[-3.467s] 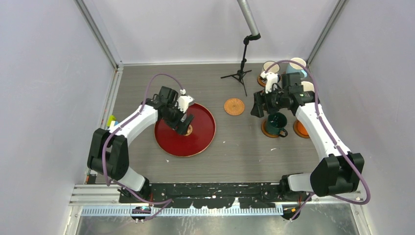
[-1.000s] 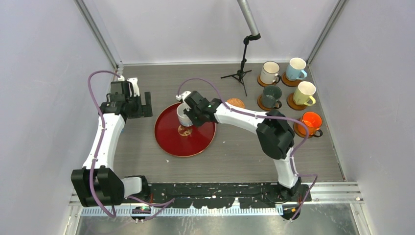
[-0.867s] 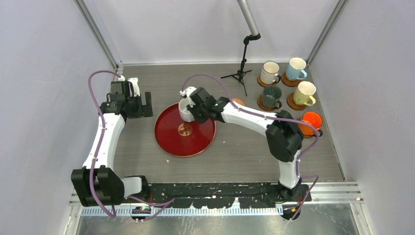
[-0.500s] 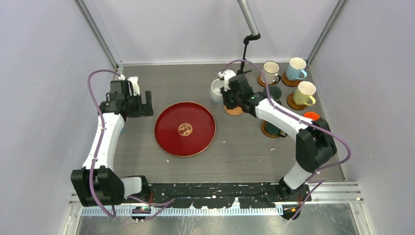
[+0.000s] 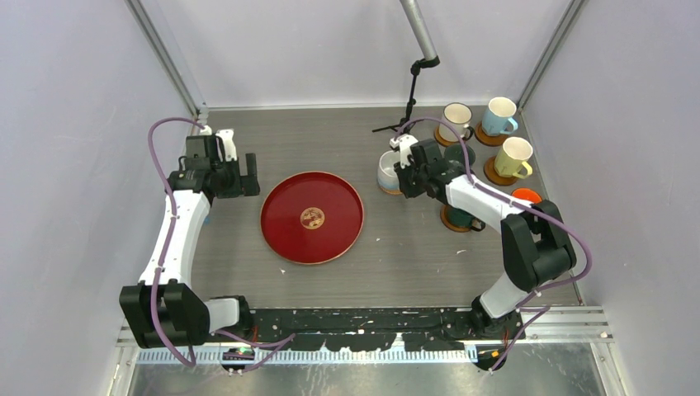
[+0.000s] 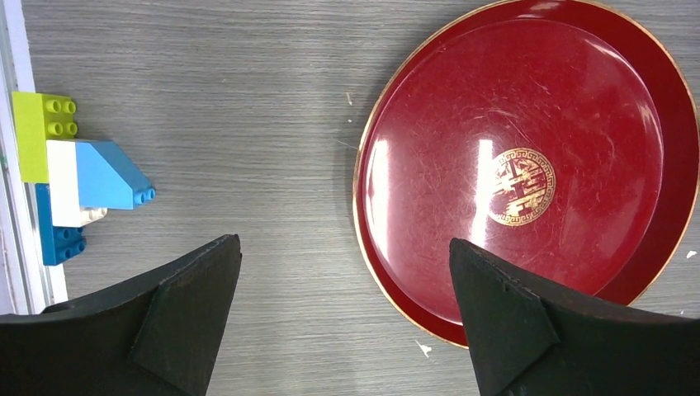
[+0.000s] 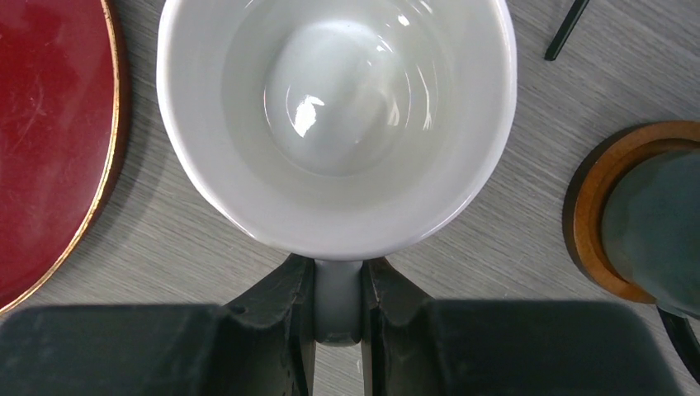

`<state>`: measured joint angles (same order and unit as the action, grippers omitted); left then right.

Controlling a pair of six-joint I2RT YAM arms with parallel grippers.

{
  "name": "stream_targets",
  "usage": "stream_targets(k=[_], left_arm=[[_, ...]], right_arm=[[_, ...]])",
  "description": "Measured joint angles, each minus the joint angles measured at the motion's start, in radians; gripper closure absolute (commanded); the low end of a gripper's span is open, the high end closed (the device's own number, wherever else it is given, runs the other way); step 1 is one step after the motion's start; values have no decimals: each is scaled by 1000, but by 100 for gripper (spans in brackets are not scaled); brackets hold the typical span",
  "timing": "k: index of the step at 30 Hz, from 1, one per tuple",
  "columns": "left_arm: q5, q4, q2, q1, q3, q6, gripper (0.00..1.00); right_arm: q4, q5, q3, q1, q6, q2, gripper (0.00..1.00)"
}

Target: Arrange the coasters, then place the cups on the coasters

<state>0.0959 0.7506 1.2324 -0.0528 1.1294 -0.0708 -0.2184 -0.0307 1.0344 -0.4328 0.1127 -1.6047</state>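
Pinching the handle of the glossy white mug (image 7: 338, 107), the right gripper (image 7: 338, 285) is clamped tight; the round mug stands upright, handle pointing toward the claw. The left gripper (image 6: 342, 272) gapes wide, empty.

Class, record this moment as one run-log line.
right gripper: jaws shut on white cup handle | left gripper: jaws open, holding nothing | red tray: bare

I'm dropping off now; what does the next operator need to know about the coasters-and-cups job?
Left hand: open, empty, beside the round red tray.
Right hand: shut on the white ceramic mug's handle, right of the tray.
Done: cream mug, light blue mug, pale yellow mug, orange mug and two dark mugs stand on round wooden coasters at far right.
Left: a coaster shows under the white mug; lower, release.
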Motion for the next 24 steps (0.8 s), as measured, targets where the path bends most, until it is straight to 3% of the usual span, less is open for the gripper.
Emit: stream_targets(k=[24], left_arm=[[12,0,0,0,0,1,0]], right_arm=[[84,-46,-7,71,36,-68,100]])
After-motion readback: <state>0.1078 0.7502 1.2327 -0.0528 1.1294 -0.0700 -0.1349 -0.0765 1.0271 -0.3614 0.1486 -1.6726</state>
